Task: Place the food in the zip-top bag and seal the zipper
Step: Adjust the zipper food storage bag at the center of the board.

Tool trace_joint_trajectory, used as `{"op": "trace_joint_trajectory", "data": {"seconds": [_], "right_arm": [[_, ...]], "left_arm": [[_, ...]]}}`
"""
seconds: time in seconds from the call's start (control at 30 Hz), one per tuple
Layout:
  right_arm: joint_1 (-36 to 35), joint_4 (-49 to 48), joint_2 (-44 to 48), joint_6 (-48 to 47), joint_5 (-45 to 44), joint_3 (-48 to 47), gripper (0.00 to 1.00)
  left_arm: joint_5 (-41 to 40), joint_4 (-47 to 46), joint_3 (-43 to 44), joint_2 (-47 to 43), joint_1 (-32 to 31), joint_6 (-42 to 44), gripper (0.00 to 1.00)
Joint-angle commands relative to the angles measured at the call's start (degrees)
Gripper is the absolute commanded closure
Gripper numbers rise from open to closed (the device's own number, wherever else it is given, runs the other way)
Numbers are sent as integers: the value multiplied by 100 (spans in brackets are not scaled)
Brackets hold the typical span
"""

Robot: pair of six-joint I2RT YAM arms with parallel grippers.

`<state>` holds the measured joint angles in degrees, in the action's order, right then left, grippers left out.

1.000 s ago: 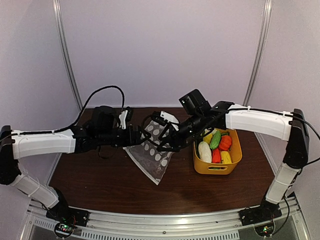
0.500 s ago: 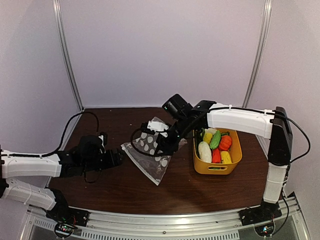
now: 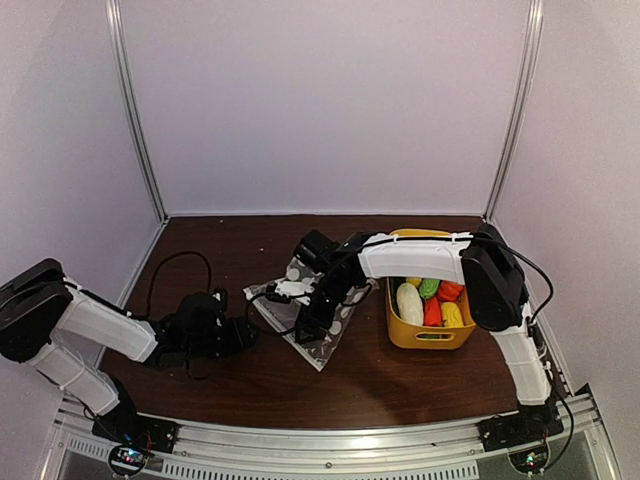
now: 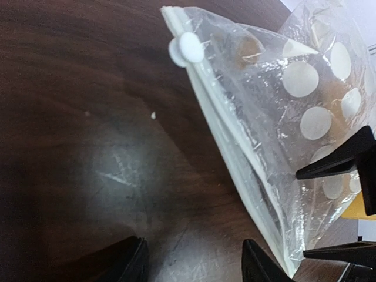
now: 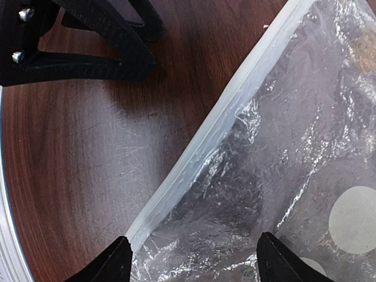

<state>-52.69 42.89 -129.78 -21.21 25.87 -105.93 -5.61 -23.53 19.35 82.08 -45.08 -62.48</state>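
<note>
Dropped both arms since a second ago, when they were raised and meeting above the zip-top bag (image 3: 330, 340). Now keeps the left arm folded low along the left side of the table (image 3: 220, 250), forearm nearly flat, with the left gripper (image 3: 243, 335) aimed right at the bag's near-left edge and still moving just short of it. Shows those fingers (image 4: 132, 264) apart over bare wood, nothing between them. Bends the right arm sharply at the elbow beside the yellow basket (image 3: 430, 340), runs the forearm leftward and tips the wrist down, setting the right gripper (image 3: 305, 322) over the bag's near part. Holds its fingers (image 5: 108, 264) spread as well, straddling the zipper (image 5: 217, 126) strip, with no squeeze on the plastic visible. Finds the bag lying flat on the table between the two grippers, white slider tab (image 4: 187, 49) at one end of the zipper. Leaves the food (image 3: 410, 303) piled in the basket, right of the bag.
</note>
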Motion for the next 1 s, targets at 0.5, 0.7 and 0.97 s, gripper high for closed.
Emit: {"op": "trace_joint_trajectory", "data": {"seconds": [0.5,0.7,0.97], "right_arm": [[462,210,-122,207,1069,-86,25],[461,212,-191,240,1141,-96,27],[462,167,-331,342,1120,-203,29]], "left_arm": [[1095,-2304,568,2004,26,176,60],[939,-2491,620,2194,26,205,64],[773,-2976,681,2587,26,258,67]]}}
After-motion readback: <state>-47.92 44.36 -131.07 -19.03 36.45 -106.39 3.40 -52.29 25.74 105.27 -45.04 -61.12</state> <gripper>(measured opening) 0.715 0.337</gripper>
